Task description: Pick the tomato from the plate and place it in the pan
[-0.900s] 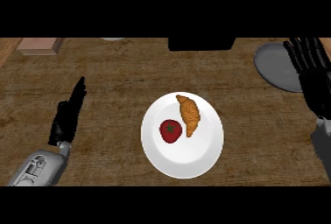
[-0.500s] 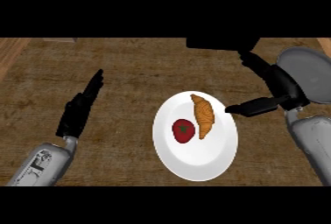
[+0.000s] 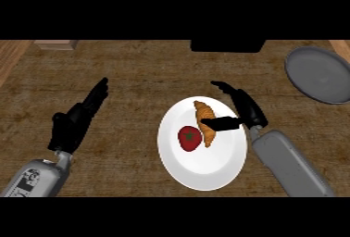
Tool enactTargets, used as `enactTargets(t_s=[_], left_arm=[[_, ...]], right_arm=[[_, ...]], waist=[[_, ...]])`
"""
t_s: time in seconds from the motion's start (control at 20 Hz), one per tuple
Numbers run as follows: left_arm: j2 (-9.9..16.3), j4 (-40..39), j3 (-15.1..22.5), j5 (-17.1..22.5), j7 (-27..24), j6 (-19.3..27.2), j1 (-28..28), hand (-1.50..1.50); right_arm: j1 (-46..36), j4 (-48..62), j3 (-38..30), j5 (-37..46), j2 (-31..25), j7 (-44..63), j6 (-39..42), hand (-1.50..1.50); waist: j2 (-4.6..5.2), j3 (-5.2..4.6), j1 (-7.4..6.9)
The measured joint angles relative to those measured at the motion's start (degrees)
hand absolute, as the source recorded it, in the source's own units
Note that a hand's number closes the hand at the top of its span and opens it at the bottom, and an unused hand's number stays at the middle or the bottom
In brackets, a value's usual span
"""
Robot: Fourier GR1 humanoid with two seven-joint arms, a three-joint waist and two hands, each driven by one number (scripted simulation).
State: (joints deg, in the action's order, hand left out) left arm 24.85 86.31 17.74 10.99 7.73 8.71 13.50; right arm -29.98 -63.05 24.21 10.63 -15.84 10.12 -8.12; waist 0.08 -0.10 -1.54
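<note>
Tomato sat on the plate, left of centre, touching or just beside the croissant at its 1 o'clock. Not grasped yet.

Right hand hung over the plate's 2 o'clock rim, fingers spread and pointing up toward 11 o'clock, thumb stretched left across the croissant toward the tomato. It held nothing. Likely the hand was open that wide so it could straddle the tomato from the right; the croissant lay between palm and tomato, so it looked in the way.

Left hand rested at 9 o'clock from the plate, well apart, fingers straight and pressed together, pointing to 1 o'clock. Idle, no part in the grab.

Pan lay at the plate's 2 o'clock, near the counter's right edge, well apart from the plate. It was on the right side, which fits using the right hand for pick and carry.

Stage: the reach, judged early. Risk: knocking the croissant while closing on the tomato.
</note>
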Motion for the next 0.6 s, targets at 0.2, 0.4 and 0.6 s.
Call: enactTargets(t_s=[0.2, 0.4, 0.6], left_arm=[[0.1, 2.2, 0.0, -0.2, 0.2, -0.1, -2.3, 0.00], [0.2, 1.9, -0.8, -0.1, 0.5, -0.7, -1.9, 0.00], [-0.1, 1.4, -0.8, -0.3, 0.5, -1.1, -1.7, 0.00]], right_arm=[[-3.8, -0.6, 4.0, 3.2, -2.0, 7.7, 6.9, -1.50], [-10.5, -0.8, 7.1, 4.9, -1.9, 17.1, 15.6, -1.50], [-17.2, 1.6, 9.6, 3.5, 0.3, 25.8, 27.1, -1.50]], waist=[[-0.31, -0.01, 0.37], [-0.28, -0.01, 0.61], [-0.14, -0.04, 0.29]])
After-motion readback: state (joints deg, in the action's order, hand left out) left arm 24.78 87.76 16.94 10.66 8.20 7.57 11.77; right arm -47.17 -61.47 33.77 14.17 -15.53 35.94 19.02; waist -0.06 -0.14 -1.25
